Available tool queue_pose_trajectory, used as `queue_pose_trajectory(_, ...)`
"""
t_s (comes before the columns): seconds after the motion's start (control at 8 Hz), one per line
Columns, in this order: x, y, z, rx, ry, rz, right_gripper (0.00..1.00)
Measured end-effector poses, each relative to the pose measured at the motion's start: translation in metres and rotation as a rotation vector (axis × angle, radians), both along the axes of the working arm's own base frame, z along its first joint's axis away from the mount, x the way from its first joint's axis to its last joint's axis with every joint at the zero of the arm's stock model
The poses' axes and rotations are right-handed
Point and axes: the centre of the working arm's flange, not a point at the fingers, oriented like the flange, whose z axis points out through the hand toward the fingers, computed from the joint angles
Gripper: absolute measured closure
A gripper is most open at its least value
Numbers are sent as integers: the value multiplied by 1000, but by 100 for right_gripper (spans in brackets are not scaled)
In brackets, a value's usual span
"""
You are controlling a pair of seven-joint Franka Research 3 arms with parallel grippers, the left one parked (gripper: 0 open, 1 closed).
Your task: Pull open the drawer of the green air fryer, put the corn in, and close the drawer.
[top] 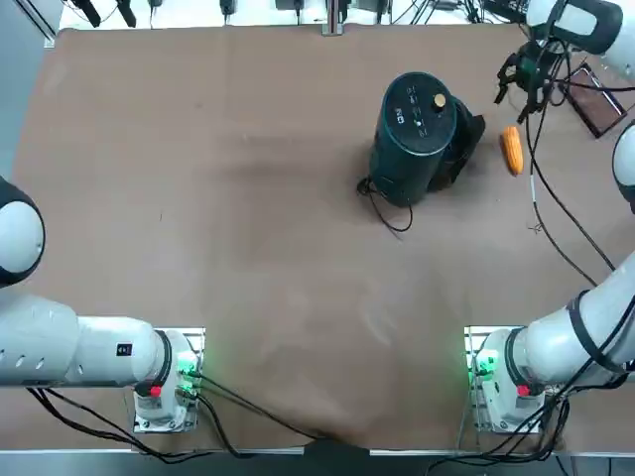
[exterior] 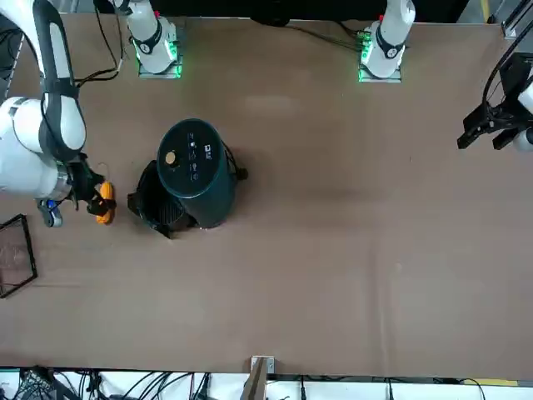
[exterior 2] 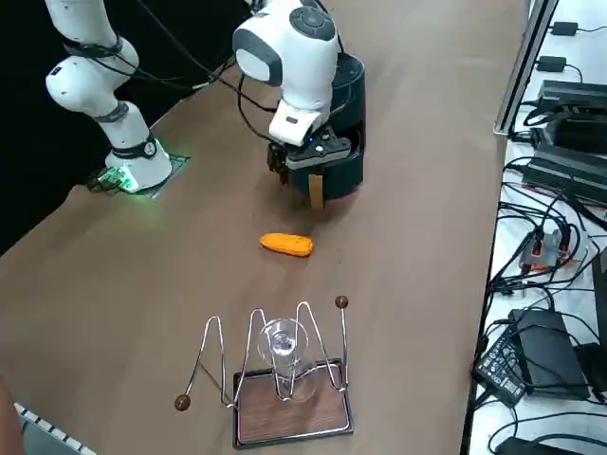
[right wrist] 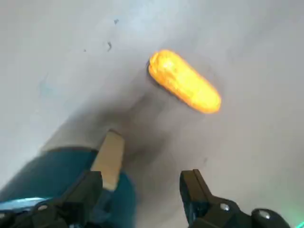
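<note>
Right gripper (right wrist: 142, 175) jaws apart, above the worktop. Corn (top: 513, 150) lies lower, right of drawer (top: 459, 149), long axis roughly near-far; exact offset unclear.

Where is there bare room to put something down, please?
Bare tabletop spreads to the robot's left of the green air fryer, and between its cord and the arms' bases. Crowded is its right side: the drawer, the corn, the open right gripper near it and the wire rack.

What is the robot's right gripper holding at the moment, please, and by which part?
Nothing: the right gripper stands open, and the corn lies on the table.
</note>
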Motion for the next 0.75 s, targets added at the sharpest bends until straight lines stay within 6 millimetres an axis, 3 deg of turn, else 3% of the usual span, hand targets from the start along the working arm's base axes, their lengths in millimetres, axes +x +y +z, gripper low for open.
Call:
queue_pose_trajectory(0.38,-5,-34,-11,-4,14,320,0)
queue_pose_trajectory(0.75,-6,-51,-47,30,15,503,0)
